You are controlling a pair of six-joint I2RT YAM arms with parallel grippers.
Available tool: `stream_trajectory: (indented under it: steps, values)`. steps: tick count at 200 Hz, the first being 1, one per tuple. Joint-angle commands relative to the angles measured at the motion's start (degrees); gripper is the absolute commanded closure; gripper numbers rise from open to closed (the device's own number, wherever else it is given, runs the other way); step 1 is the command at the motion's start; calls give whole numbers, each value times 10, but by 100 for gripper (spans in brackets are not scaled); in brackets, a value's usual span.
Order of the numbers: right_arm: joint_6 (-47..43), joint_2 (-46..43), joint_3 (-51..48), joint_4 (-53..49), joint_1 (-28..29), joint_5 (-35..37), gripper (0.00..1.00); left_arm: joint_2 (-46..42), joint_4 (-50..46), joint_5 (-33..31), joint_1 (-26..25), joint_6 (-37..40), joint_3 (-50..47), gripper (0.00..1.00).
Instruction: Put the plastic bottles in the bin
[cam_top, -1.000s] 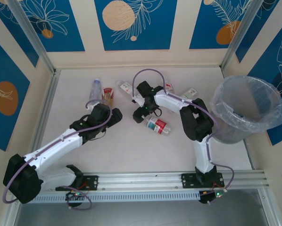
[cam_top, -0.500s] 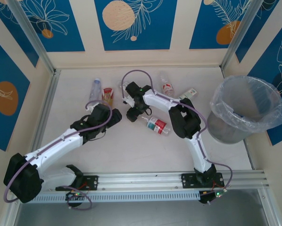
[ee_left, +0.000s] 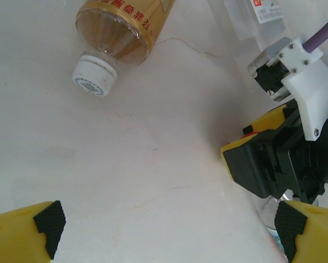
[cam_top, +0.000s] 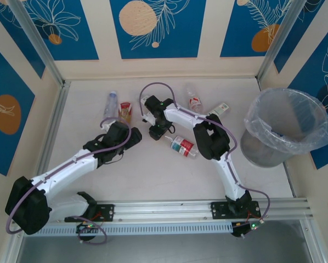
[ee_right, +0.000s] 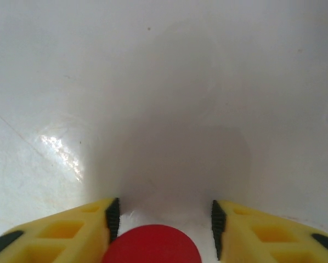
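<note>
Judging by how things lie, I'm at the grasp step of a pick. The bin [cam_top: 287,129] stands at the right of the table, well apart from the bottles: round, wide, lined with a crinkled clear bag.

My right gripper [cam_top: 154,133] sits low at mid-table. On its wrist camera the 2 yellow fingers [ee_right: 71,224] flank a red cap [ee_right: 151,245], narrowed to roughly its width. I can't tell whether the pads are actually pinching it. That cap seems to belong to the red-labelled bottle [cam_top: 182,146], clear and lying on its side just beside the gripper.

My next move calls for a confirmed grip, then a lift and a long carry rightward over the bin's rim.

My left gripper [ee_left: 169,219] hovers wide open, holding nothing, near a brown bottle [ee_left: 123,33] that lies on its side with a white cap [ee_left: 94,75]. A clear bottle [cam_top: 112,101] lies just beside that one.
</note>
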Motion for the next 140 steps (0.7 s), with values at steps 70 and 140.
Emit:
stream_trajectory:
  steps: [70,140]
  values:
    - [32,-76,-28,44,2,18,88,22,-11,23,11,49,30,1]
    - [109,-209,-159,134,-16,-2,100,34,38,73,11,74,20,1]
